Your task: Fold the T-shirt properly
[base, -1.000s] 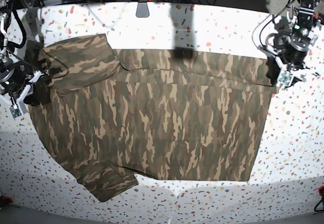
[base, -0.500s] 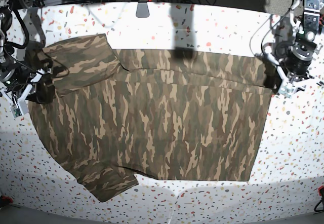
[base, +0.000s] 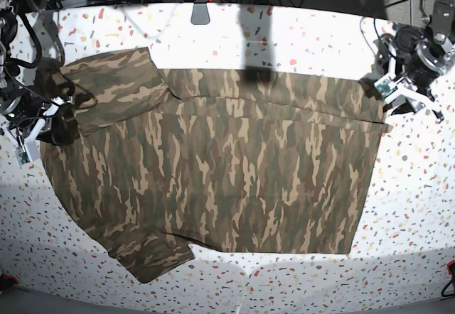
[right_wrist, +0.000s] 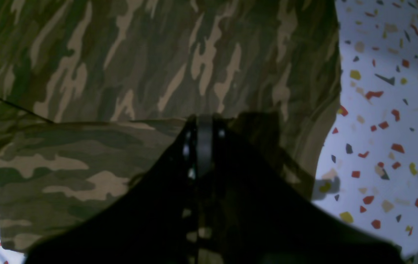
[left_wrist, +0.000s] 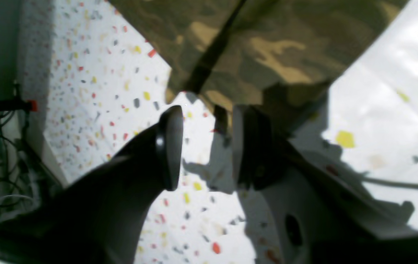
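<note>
the t-shirt (base: 213,175) is spread flat on the speckled table (base: 412,207). at the shirt's edge on the base view's left, the right gripper (right_wrist: 203,146) is seen pressed together over the cloth. beyond the shirt's far corner, the left gripper (left_wrist: 205,146) is held apart, empty.

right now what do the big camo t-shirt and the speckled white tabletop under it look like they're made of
The olive, brown and tan camouflage T-shirt looks like thin woven or knit cloth, matte: it lies limp, with soft creases and a folded edge, likely cotton, though the fibre can't be told. The white tabletop with red, yellow and grey flecks looks like terrazzo or a printed imitation, smooth and slightly glossy, judging by its bright glare.
</note>
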